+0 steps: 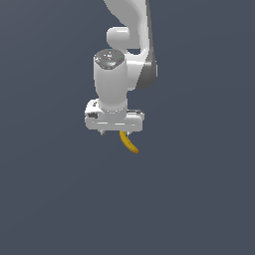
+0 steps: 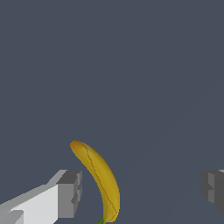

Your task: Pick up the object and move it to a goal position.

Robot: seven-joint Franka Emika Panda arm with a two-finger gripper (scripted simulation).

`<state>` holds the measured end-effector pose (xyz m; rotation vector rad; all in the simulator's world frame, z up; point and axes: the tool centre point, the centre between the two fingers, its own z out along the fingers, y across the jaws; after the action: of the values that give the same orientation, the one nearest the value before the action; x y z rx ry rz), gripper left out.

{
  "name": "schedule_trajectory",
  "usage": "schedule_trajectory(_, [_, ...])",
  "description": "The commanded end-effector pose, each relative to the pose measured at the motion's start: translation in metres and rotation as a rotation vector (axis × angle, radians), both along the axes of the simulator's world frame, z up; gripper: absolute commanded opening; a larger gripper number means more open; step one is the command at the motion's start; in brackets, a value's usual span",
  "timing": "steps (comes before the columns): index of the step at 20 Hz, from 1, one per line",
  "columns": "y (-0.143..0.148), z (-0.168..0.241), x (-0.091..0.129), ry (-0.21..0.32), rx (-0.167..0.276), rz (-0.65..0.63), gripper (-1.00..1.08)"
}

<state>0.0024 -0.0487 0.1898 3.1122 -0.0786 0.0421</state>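
The object is a small curved yellow banana with an orange-brown tip and a bit of green stem. It lies on the dark grey surface between the two grey fingers of my gripper. It is much nearer one finger than the other, and I see a small gap to the nearer one. The gripper is open wide. In the exterior view the white gripper points straight down. The banana sticks out from under the hand toward the exterior view's right, and its stem end is hidden by the hand.
The plain dark grey surface fills both views. The white arm rises behind the hand and leaves the frame at the top of the exterior view. I see no other objects.
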Motion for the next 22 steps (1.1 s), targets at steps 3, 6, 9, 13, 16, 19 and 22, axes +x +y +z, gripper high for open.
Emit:
schedule_trajectory(3, [0.000, 0.000, 0.000, 0.000, 0.000, 0.000, 1.00])
schedule_trajectory(6, [0.000, -0.002, -0.001, 0.001, 0.000, 0.005, 1.00])
schedule_trajectory(9, [0.003, -0.009, -0.005, 0.003, 0.001, 0.022, 1.00])
schedule_trajectory(13, [0.008, -0.025, -0.013, 0.007, 0.003, 0.060, 1.00])
schedule_trajectory(16, [0.014, -0.041, -0.023, 0.011, 0.005, 0.100, 1.00])
schedule_trajectory(19, [0.022, -0.061, -0.037, 0.016, 0.009, 0.151, 1.00])
schedule_trajectory(22, [0.030, -0.081, -0.053, 0.021, 0.013, 0.207, 1.00])
